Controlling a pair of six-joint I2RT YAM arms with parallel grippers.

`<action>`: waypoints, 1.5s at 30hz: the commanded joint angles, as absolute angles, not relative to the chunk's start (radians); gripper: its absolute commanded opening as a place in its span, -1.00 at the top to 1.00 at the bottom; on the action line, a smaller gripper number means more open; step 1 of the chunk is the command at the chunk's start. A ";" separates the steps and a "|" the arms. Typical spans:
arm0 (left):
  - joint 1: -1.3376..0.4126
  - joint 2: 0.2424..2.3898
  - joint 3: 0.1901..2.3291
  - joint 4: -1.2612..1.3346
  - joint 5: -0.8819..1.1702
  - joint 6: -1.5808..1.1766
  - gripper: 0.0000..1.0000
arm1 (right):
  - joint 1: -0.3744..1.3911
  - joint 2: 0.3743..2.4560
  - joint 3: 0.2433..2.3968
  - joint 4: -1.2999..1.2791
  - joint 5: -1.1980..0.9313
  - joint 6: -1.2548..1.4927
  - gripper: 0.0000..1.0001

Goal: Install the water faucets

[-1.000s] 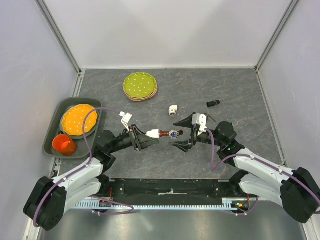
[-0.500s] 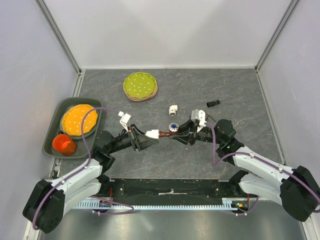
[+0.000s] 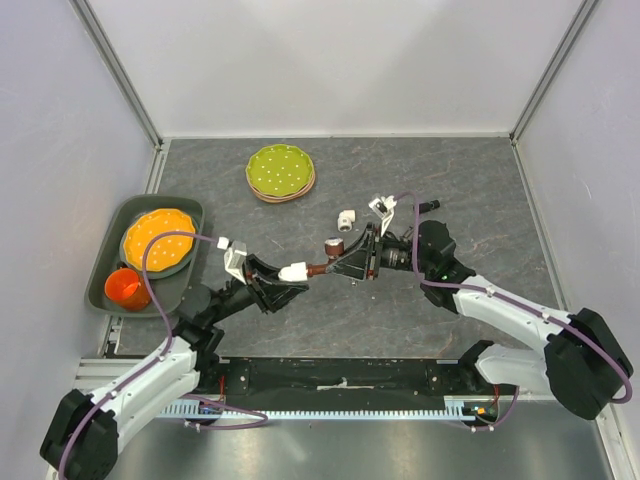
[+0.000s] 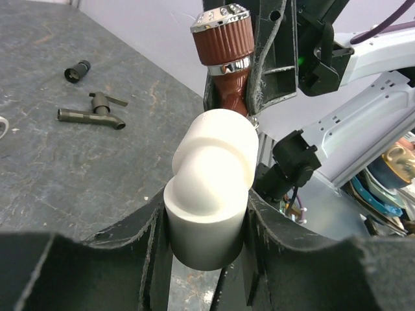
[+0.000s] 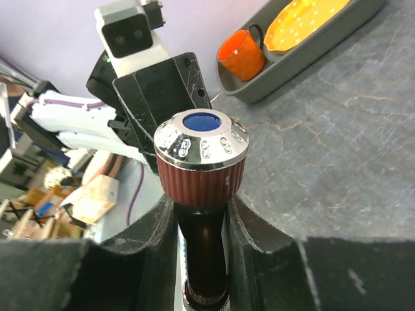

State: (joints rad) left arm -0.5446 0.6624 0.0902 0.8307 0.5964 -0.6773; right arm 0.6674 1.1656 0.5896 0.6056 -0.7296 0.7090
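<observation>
Top external view, starting at the left: a grey tray (image 3: 103, 255) holds an orange plate (image 3: 158, 238) and an orange cup (image 3: 124, 288). My left gripper (image 3: 284, 281) is clamped on a white elbow fitting (image 3: 296, 271), held up off the table (image 3: 480, 180). The reddish-brown faucet (image 3: 320, 265) is in the air too, and its stem meets the fitting's free end. My right gripper (image 3: 347, 264) pinches its body just under the ribbed, chrome-topped knob. In my left wrist view the dark grey faucet (image 4: 91, 115) lies flat on the table, near a short black cylinder (image 4: 76, 70) but not touching it.
</observation>
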 commanded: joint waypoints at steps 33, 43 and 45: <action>-0.571 0.679 0.117 0.704 0.302 -0.670 0.97 | 0.664 1.022 0.540 0.554 -0.614 0.634 -0.96; -0.571 0.689 0.132 0.753 0.460 -0.667 0.96 | 0.634 1.088 0.571 0.555 -0.535 0.566 -0.96; -0.571 0.689 0.126 0.787 0.488 -0.676 0.97 | 0.627 1.117 0.568 0.580 -0.532 0.566 -0.96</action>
State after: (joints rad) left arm -0.5690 0.6979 0.0807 0.6552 0.3973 -0.6876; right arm 0.6399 1.0733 0.5388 0.5137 -0.5613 0.5934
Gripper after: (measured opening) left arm 0.455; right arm 0.982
